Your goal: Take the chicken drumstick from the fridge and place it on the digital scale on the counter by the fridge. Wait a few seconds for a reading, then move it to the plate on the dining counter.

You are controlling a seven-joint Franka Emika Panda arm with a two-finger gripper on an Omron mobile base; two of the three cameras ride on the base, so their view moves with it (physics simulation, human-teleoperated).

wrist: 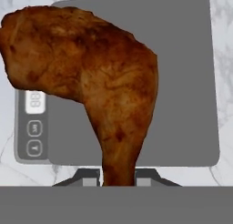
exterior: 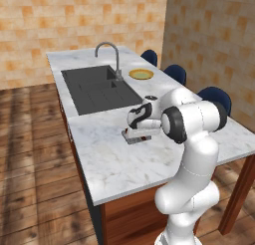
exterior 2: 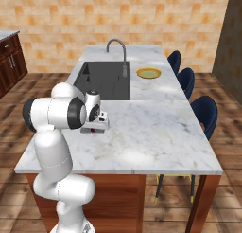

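The chicken drumstick [wrist: 104, 82], glossy orange-brown, lies on the grey digital scale [wrist: 182, 82], thick end away from the hand. My gripper [wrist: 118, 178] points straight down over it, with the two dark fingertips [wrist: 90, 177] on either side of the thin bone end. From the base, the scale [exterior: 135, 136] [exterior 2: 94, 129] sits on the marble dining counter [exterior: 114, 164] under the hand [exterior: 137, 120] [exterior 2: 98, 117], and the drumstick is hidden by the hand there. The yellow-rimmed plate [exterior: 141, 74] [exterior 2: 149, 74] rests further along the counter, beside the tap. The fridge is out of view.
A dark sink [exterior: 99, 89] with a curved tap [exterior: 115, 57] is sunk into the counter between the scale and the plate. Dark blue stools [exterior: 214, 97] line the far side. Bare marble [exterior 2: 156, 132] stretches to the right of the scale.
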